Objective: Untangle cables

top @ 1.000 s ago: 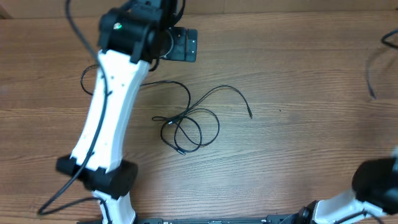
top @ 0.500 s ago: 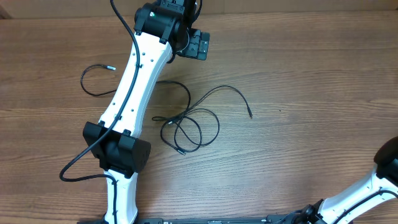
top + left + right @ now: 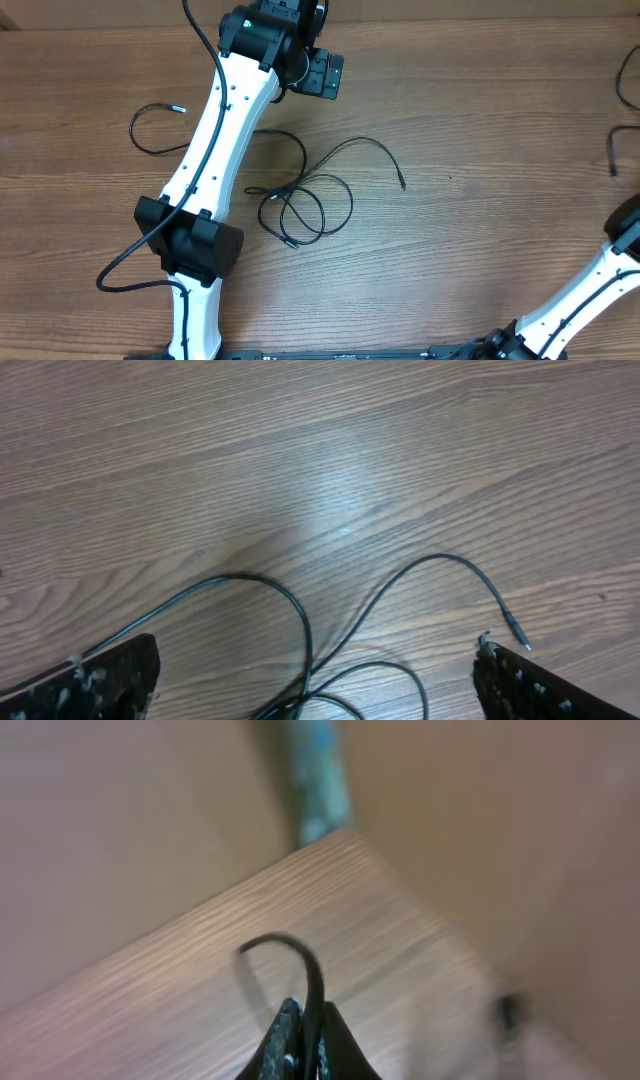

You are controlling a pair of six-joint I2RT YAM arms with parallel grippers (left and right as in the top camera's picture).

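A tangle of thin black cables (image 3: 300,205) lies mid-table, with one plug-tipped end (image 3: 401,184) trailing right. In the left wrist view the same loops (image 3: 300,622) and plug tip (image 3: 516,630) lie on the wood below. My left gripper (image 3: 324,74) hangs above the table behind the tangle. It is open (image 3: 315,685) with nothing between its fingers (image 3: 110,680). A cable (image 3: 150,125) end from the tangle curls at the left. My right gripper (image 3: 305,1025) is shut on a black cable (image 3: 312,970), which shows at the right edge (image 3: 612,150) of the overhead view.
The left arm (image 3: 215,150) stretches from the near edge to the far side, over part of a cable. The right arm (image 3: 625,240) sits at the right border. The table corner (image 3: 345,835) shows in the right wrist view.
The left arm has swung down and right, with its gripper a little further right. The right arm has pulled back toward the right edge, and its held cable has shifted there.
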